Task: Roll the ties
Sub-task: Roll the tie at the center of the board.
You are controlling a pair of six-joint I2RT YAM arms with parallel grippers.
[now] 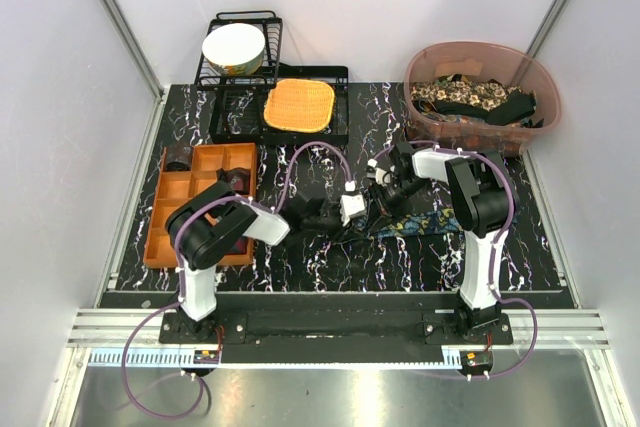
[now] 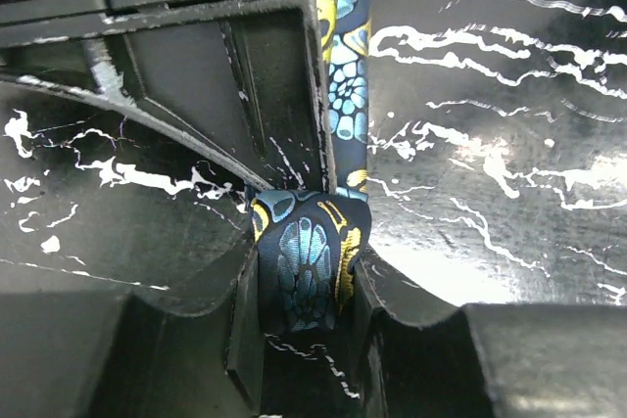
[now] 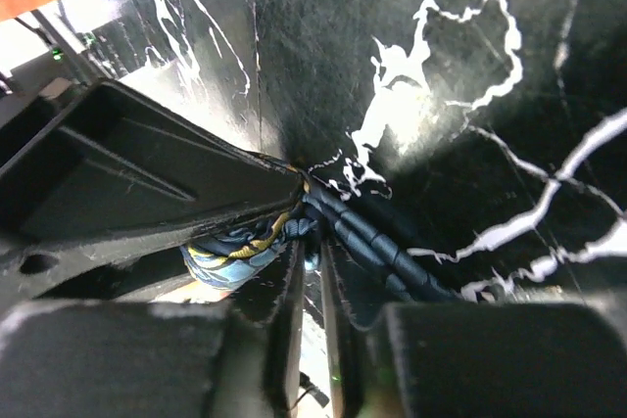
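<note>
Nearest the left wrist lens, the left end effector (image 2: 306, 286) is seen clamped on a folded-over end of the dark blue tie (image 2: 345, 95), with the teal and yellow print bulging between its two pads. From that fold the strip is led away across the black marbled desk (image 2: 509, 144), close along one finger of the right end effector (image 3: 310, 242). The jaws of the latter are drawn to a narrow slit and a sliver of blue fabric is glimpsed in it, so a pinch on the tie is judged likely (the contact itself is in shadow). From above, the two end effectors are found tip to tip near the middle of the desk, and the loose length of the tie is spread to their right, beneath the right arm. Other ties (image 1: 470, 95) are heaped in a brown bin (image 1: 460, 139) at the far right, and an orange tray (image 1: 178, 192) sits at the left. The step in hand is judged to be the start of the roll: one end is doubled over and held as the core, while most of the tie lies flat. For the next move, the core would need to be turned over onto the strip while the strip is kept taut and straight, or the coil may be skewed. With the fingers so crowded, care against a clash is called for.
</note>
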